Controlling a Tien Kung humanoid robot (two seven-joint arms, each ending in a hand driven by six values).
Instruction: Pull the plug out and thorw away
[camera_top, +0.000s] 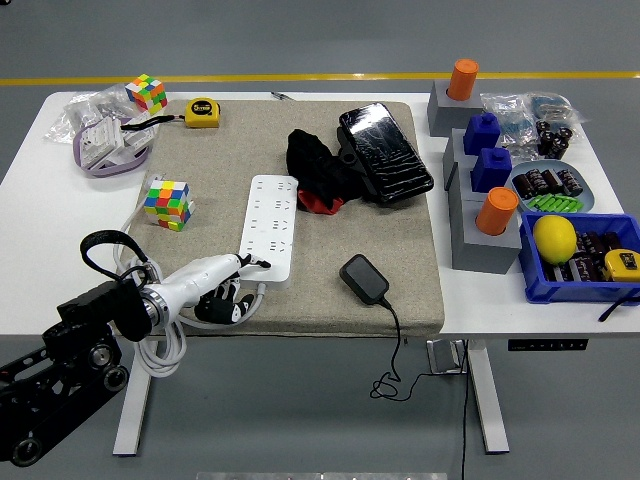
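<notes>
Plug (364, 277) lies unplugged on the mat's near right side, right of the power strip (271, 226). You should find it light, rigid and smooth, its cord trailing off the tabletop (40, 225); take its body. Left hand (205, 277) reaches to the strip's near end, fingers mostly curled, one resting on it.

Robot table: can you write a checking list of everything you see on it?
Surface: white table with a beige mat.
Job's things: white power strip on the mat; black plug lying unplugged beside it.
Clutter: two colour cubes, yellow tape measure, black pouch, blue bin holding a lemon.
Hands: left hand at the strip's near end, fingers mostly curled; right not seen.
Cables: plug's cord hangs over the near edge.
Surroundings: grey floor, yellow line.
</notes>
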